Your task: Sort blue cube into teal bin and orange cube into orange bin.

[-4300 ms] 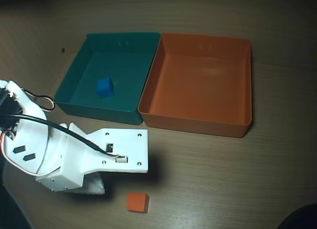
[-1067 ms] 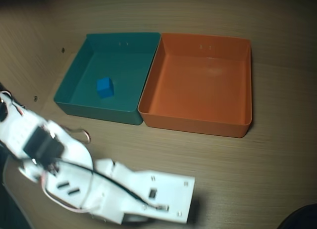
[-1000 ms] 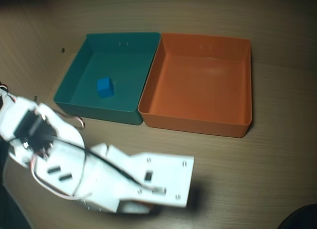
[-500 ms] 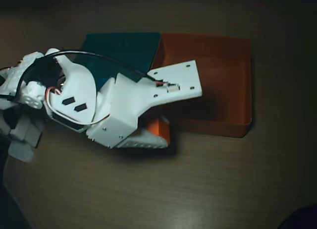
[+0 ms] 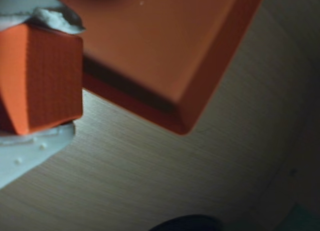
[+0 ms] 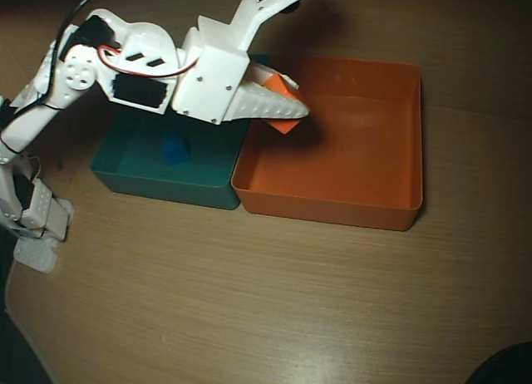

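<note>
My gripper [image 6: 291, 101] is shut on the orange cube [image 6: 283, 106] and holds it above the left part of the orange bin [image 6: 332, 208]. In the wrist view the orange cube [image 5: 40, 78] is clamped between the white fingers [image 5: 30, 156] at the left, with a corner of the orange bin [image 5: 200, 86] beyond it. The blue cube [image 6: 175, 147] lies inside the teal bin [image 6: 162, 187], which stands touching the orange bin's left wall. The arm covers part of the teal bin.
The bins stand side by side on a wooden table [image 6: 249, 301]. The arm's base [image 6: 33, 209] is at the left edge. A dark object [image 6: 503, 367] shows at the bottom right corner.
</note>
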You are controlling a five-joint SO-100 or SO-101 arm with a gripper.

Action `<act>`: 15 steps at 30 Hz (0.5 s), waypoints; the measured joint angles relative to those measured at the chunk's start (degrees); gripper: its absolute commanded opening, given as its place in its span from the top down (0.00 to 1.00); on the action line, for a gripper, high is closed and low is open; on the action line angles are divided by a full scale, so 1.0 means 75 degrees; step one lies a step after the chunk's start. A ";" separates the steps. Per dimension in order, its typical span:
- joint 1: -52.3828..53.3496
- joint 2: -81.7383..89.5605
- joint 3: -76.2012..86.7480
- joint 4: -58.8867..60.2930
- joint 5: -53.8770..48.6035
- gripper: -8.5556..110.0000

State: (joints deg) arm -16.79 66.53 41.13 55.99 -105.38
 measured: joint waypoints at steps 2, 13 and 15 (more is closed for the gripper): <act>-0.0164 -0.0539 -0.0375 0.0000 0.0000 0.98; -0.0633 -0.3234 -0.2766 0.0000 0.0000 0.98; -0.0633 -0.3480 -0.2988 -0.0012 0.0000 0.97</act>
State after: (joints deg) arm -21.53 40.43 18.72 55.90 -105.38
